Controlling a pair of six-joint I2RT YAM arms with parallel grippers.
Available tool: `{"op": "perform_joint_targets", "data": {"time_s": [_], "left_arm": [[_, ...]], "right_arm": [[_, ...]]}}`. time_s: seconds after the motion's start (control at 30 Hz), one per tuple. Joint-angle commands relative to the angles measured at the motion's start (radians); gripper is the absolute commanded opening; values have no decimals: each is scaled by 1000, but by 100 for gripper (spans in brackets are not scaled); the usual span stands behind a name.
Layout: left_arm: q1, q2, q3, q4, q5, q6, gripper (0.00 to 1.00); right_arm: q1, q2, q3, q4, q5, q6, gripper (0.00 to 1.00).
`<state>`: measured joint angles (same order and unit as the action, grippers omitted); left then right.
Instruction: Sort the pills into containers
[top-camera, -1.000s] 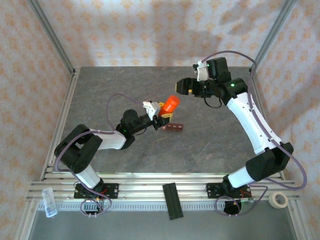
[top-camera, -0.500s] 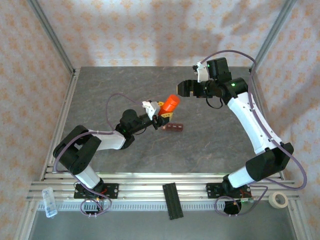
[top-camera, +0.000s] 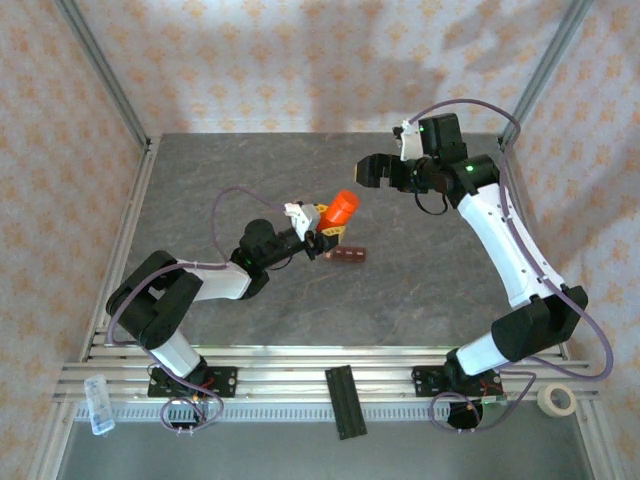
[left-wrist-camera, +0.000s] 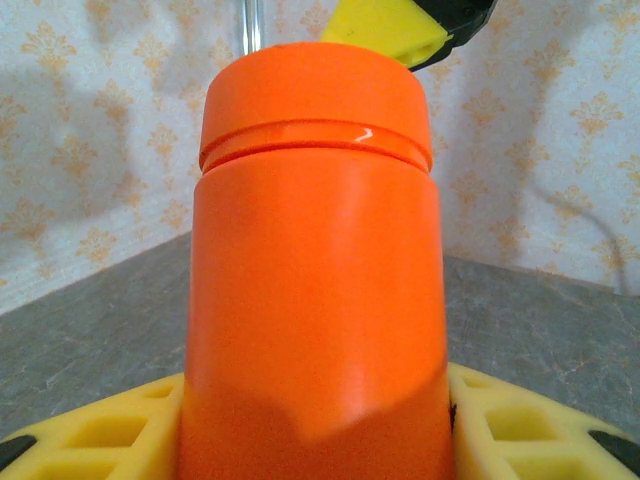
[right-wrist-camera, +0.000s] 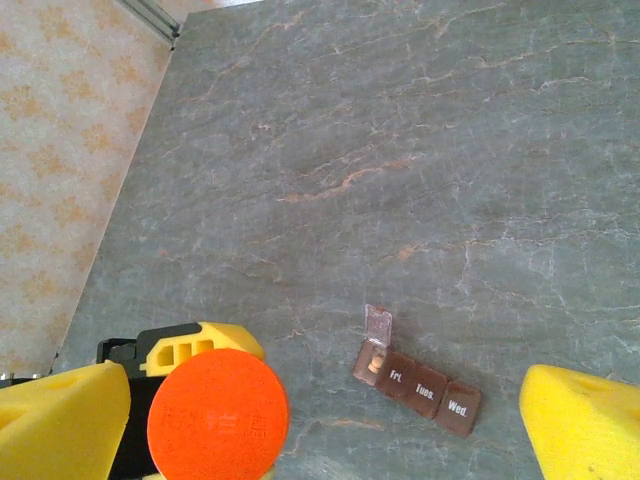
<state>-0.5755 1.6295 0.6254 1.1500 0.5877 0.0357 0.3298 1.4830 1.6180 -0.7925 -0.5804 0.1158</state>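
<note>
1 orange round plastic bottle (top-camera: 343, 207) is counted, and 1 dark reddish-brown narrow plastic strip (top-camera: 348, 255) of 4 lidded compartments. Along the near edge of the table (top-camera: 250, 160), 1 black ribbed flat bar (top-camera: 343, 402), 1 white tape roll (top-camera: 556, 399) and 1 small clear plastic box (top-camera: 98, 404) are counted.

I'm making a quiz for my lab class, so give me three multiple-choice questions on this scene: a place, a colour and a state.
1. Where is the pill organizer? A on the table B in a bowl C on a shelf
2. What colour is the pill bottle in the left pincer? A white B orange C blue
3. The organizer's end lid is: A flipped open B shut C missing
Answers: 1 A, it rests on the grey table; 2 B, it is orange all over; 3 A, it stands up over its compartment.
</note>
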Motion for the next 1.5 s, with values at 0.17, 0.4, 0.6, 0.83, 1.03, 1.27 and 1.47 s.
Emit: {"op": "perform_joint_targets", "data": {"time_s": [0.17,0.4,0.6,0.83,1.03,1.27,1.47], "left_arm": [[-2,-3,23,68,15,16,0],[-1,1,20,76,28,4,0],[-1,-8,24,70,37,2,0],[-2,-13,24,73,43,-8,0],[-2,-20,20,70,45,-8,0],[-3,-25,11,73,45,-9,0],[-4,-27,6,74,46,-8,0]], "right_arm": [[-9,-83,-81,70,-28,-6,100],[-8,-30,-92,44,-256,-97,88],[6,10,-84,19,-331,-135,84],[37,54,-69,-10,-312,-158,80],[51,70,-69,-20,-305,-168,73],[55,89,-74,-17,-311,-154,55],[76,104,-90,5,-311,-122,45]]}}
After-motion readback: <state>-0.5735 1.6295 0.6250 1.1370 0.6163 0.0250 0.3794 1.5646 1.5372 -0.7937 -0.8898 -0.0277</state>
